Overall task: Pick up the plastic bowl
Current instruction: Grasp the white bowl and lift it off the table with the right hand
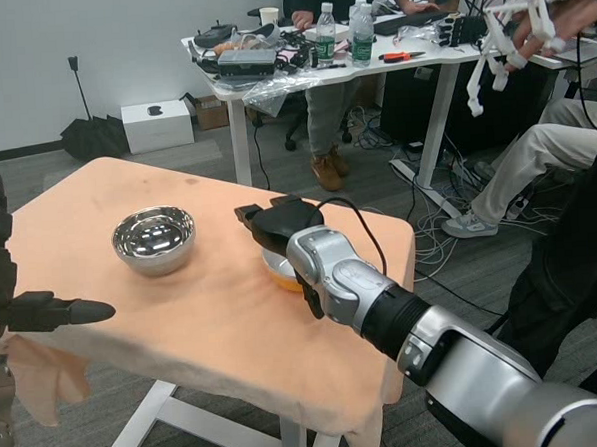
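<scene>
- Nearest the camera is the right forearm [455, 350], running in from five o'clock toward the middle of the picture.
- Left hand [48, 313], at nine o'clock: it waits by the table's left edge, holding nothing, with a finger stretched out toward the right.
- Steel bowl [155, 239], at about ten o'clock from the centre: it sits alone on the orange cloth [184, 330], well apart from both hands.
- Right hand [284, 227], at the centre: it rests over the plastic bowl [281, 272]. I cannot tell whether its fingers have closed on the rim.
- Step: judging by this, the grasp is under way and the lift is not yet done. The next move calls for a firm hold on the rim, then a straight lift.
- Count: two bowls, one steel and one plastic; two hands; one cloth.
</scene>
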You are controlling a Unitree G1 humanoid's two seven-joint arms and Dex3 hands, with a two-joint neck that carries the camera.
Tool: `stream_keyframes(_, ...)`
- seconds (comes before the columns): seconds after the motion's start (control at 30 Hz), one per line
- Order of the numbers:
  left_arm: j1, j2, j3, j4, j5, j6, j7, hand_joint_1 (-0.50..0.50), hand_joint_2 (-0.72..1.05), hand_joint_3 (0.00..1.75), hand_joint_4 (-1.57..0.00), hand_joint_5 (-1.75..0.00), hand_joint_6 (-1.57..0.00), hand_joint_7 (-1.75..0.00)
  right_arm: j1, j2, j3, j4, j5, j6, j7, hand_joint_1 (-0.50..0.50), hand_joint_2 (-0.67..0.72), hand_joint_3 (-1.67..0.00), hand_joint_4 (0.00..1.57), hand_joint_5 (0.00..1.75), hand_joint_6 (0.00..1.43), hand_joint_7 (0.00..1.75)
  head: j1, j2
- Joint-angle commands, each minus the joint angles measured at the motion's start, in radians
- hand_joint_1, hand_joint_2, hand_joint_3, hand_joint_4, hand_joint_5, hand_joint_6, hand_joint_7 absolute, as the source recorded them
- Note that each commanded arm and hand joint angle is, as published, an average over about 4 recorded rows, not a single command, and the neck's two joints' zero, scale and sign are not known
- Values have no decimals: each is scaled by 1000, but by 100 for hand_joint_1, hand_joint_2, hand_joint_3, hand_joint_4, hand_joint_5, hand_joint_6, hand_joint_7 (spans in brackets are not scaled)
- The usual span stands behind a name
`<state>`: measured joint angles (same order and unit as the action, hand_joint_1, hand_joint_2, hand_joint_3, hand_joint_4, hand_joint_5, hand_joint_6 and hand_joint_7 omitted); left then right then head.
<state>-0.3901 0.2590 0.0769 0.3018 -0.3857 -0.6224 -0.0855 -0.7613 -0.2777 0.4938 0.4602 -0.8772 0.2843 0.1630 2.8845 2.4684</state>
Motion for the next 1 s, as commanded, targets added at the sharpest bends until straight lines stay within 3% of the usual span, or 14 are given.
stream_keyframes(0.03, 0, 6, 3, 0, -12, -8, 0, -50, -10, 0, 0, 0, 0, 0, 36, -19, -27, -71, -9, 29, 34, -42, 20, -16, 0, 0, 0, 0, 1, 0)
stream_keyframes(0.37, 1, 6, 3, 0, -12, -9, 0, -50, -10, 2, 0, 0, 0, 0, 62, -33, -62, -184, -52, 86, 71, -42, 12, -16, 0, 0, 0, 0, 6, 1)
stream_keyframes(1.0, 4, 6, 4, 0, -13, -10, 0, -50, -10, 4, 0, 0, 0, 0, 66, -34, -97, -120, -55, 93, 82, -42, 9, -16, 0, 0, 0, 0, 4, -5)
